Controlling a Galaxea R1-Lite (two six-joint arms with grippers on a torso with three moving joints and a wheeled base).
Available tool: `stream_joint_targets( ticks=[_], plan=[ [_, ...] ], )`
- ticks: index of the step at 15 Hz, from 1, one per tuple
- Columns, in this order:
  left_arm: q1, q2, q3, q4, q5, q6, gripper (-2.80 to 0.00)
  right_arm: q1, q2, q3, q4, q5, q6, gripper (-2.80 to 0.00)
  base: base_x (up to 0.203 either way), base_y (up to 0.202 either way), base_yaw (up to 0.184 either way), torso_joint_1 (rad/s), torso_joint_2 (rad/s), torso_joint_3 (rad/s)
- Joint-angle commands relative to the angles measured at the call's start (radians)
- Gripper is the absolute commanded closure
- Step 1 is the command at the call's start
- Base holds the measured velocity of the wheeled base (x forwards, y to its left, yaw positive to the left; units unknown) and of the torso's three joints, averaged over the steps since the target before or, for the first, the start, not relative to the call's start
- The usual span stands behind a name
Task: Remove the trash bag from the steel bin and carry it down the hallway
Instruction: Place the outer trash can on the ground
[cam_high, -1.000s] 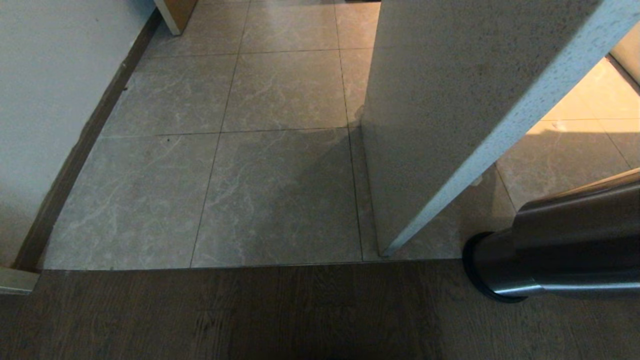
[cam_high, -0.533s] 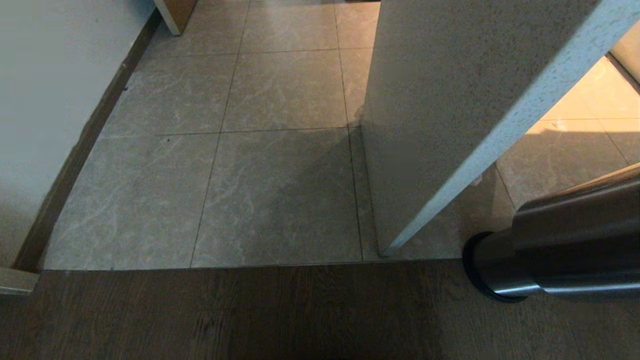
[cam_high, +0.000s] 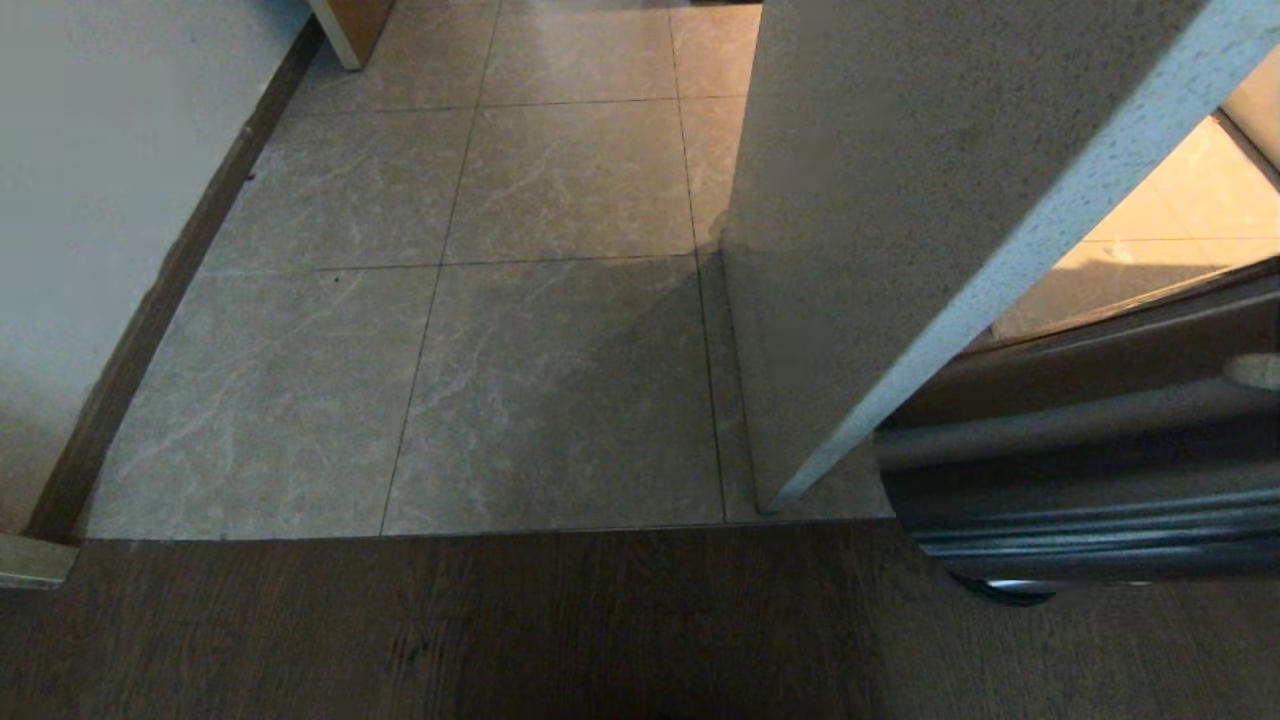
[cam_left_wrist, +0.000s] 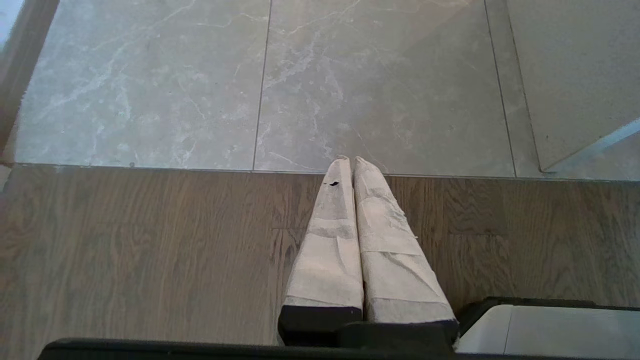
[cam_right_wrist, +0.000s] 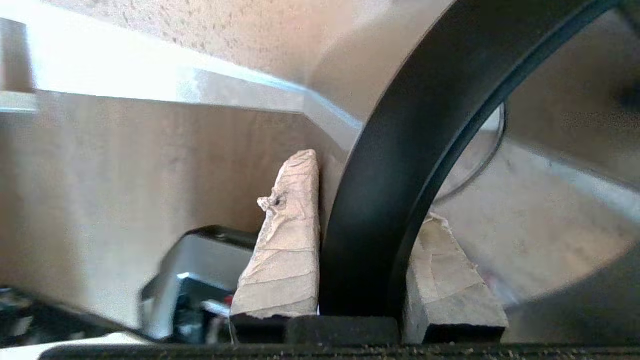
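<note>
Hallway floor (cam_high: 560, 330): big glossy marble-look tiles, wood-look flooring on the near side, white wall (cam_high: 90, 200) with dark baseboard to the robot's left, speckled panel (cam_high: 900, 200) standing on the right. Steel bin (cam_high: 1090, 470) is at the right edge of the head view, tipped well off upright, body blurred, only its black bottom trim near the wood floor. Right end effector (cam_right_wrist: 365, 240) is narrowed onto the bin's black rim (cam_right_wrist: 400, 165): one taped finger outside the rim, the other inside, rim pinched between them. Left end effector (cam_left_wrist: 352, 165) hangs over the seam between wood and tile, taped fingers pressed together, holding nothing. Trash bag: not visible in any view; can't tell whether it's inside the bin. Handling judgement: the bin is rigid, probably light, polished and slick, so the trimmed rim is a sounder grip than the steel wall, but a one-point rim pinch lets it swing and it could clip the panel. The bag, if thin plastic as expected, will be limp, light and easy to tear; take it by the loop handles or gathered mouth, not the film, and pull it out slowly so it doesn't snag on the rim.
</note>
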Motion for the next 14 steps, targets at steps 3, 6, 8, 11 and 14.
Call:
stream_joint_targets(
  ticks=[3, 6, 8, 11, 14],
  plan=[
    [0.0, 0.0, 0.002, -0.001, 0.0, -0.001, 0.0, 0.057, 0.056, 0.002, -0.016, 0.018, 0.046, 0.0, 0.0, 0.0, 0.0, 0.0, 0.0, 0.0],
    [0.0, 0.0, 0.002, -0.001, 0.0, -0.001, 0.0, 0.057, 0.101, 0.015, -0.053, 0.017, 0.038, 0.0, 0.0, 0.0, 0.0, 0.0, 0.0, 0.0],
    [0.0, 0.0, 0.0, -0.001, 0.0, -0.001, 0.0, 0.056, 0.147, 0.018, -0.055, 0.013, 0.026, 0.0, 0.0, 0.0, 0.0, 0.0, 0.0, 0.0],
    [0.0, 0.0, 0.0, -0.001, 0.0, -0.001, 0.0, 0.044, 0.181, 0.031, -0.056, -0.031, 0.0, 0.0, 0.0, 0.0, 0.0, 0.0, 0.0, 0.0],
    [0.0, 0.0, 0.0, -0.001, 0.0, -0.001, 0.0, 0.019, 0.237, 0.047, -0.067, -0.089, -0.034, 0.0, 0.0, 0.0, 0.0, 0.0, 0.0, 0.0]
  ],
)
